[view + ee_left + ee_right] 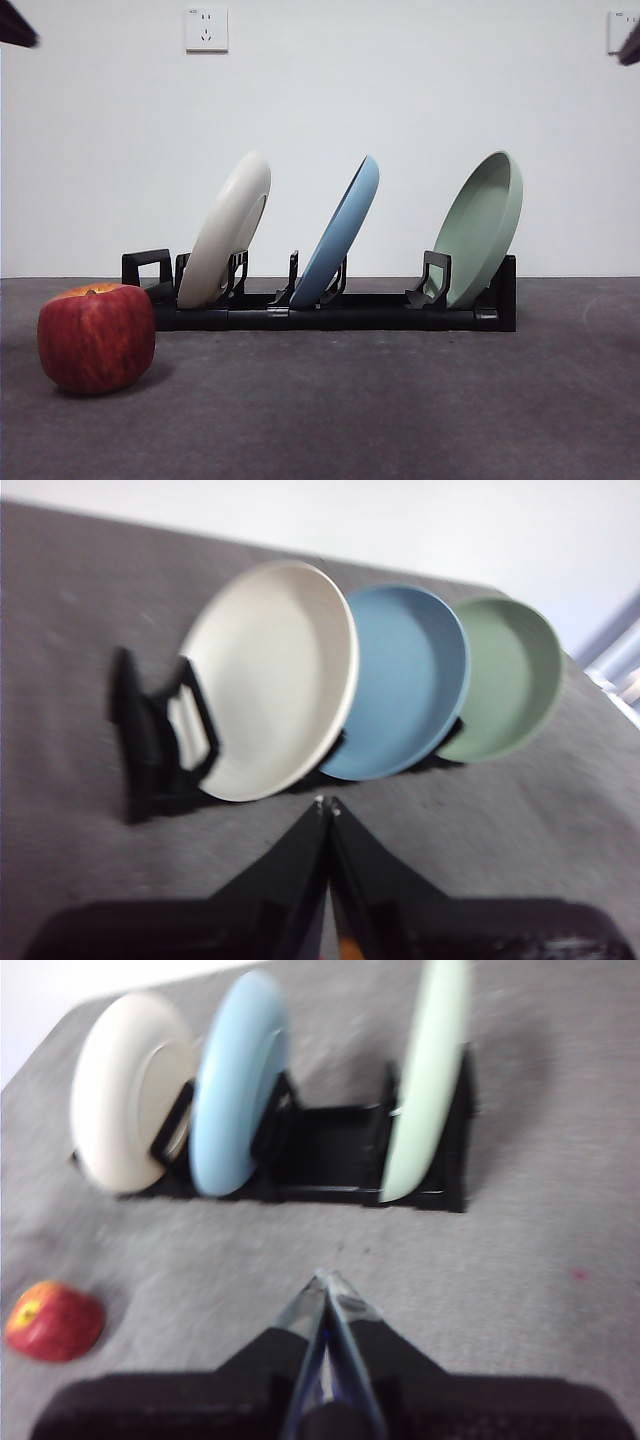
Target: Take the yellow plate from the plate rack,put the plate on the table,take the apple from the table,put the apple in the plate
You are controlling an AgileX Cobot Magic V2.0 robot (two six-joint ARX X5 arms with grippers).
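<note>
Both my claws are pressed together, holding nothing: my left claw (327, 802) hangs above the table (400, 420) in front of the plate rack (330, 310), and my right claw (325, 1278) hangs likewise, well clear of it. The yellow plate (228, 232) stands tilted in the rack's left slot, the blue plate (340, 235) in the middle, the green plate (482, 228) at the right end. The apple (96, 336) rests on the table near the rack's left end, apart from it.

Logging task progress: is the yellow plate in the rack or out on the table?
In: the yellow plate leans in the plate rack, no fingers touching it.
</note>
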